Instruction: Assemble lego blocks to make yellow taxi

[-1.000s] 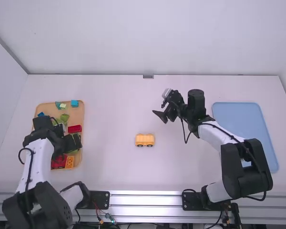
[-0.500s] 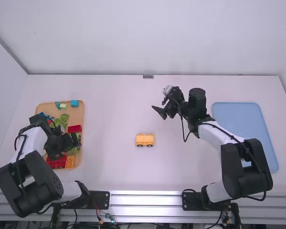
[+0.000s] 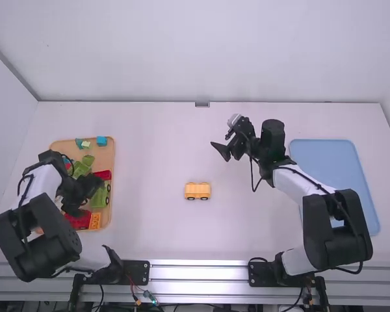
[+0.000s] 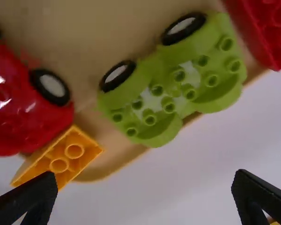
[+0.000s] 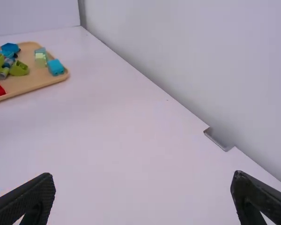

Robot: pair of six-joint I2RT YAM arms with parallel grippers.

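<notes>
One yellow studded plastic block (image 4: 68,157) is lying at the tan rectangular tray (image 3: 104,158)'s five o'clock, yellow wheeled plastic body (image 3: 197,190) beyond three. Left gripper (image 4: 145,177), right gripper (image 5: 143,178) hanging spread. I'm expecting light, stiff handling, favouring block's long sides.

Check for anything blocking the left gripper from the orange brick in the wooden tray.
Nothing visible stands between the left gripper and the orange brick; the red wheeled piece sits right beside the brick, not over it.
</notes>
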